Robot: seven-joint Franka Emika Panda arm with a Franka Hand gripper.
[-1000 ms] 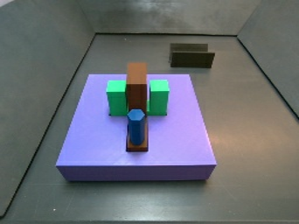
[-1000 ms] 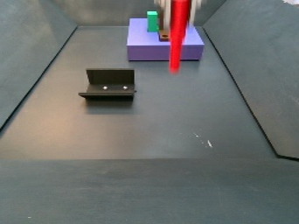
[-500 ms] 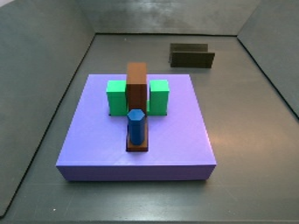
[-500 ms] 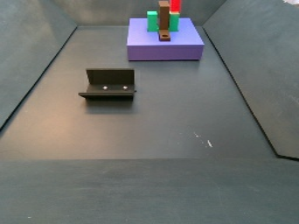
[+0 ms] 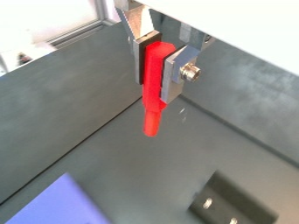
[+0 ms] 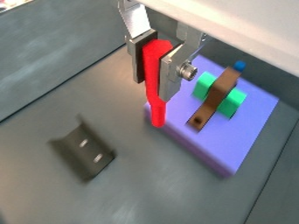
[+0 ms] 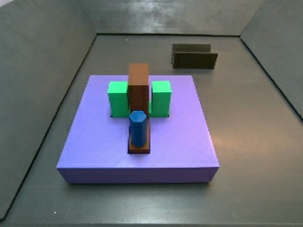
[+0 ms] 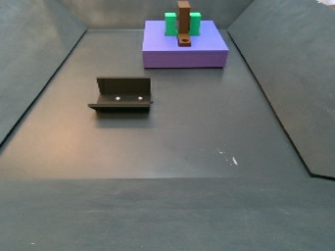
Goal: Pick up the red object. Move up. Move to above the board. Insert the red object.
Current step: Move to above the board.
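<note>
Pincer [image 6: 156, 63]: I see it high up, out of both side views; closed on the red object [image 6: 153, 83]
Red object: hangs straight down between my pincer's plates; beside the board [image 6: 251, 131]

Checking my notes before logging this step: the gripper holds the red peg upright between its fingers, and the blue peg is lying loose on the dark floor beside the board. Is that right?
Not quite. The gripper does hold the red peg upright, as both wrist views show. But the blue peg is not on the floor: in a side view it stands on the board, at the near end of the brown bar.

light: even, soft, overhead | shadows: faint | glare: mild floor sheen | focus: sharp, low-res
</note>
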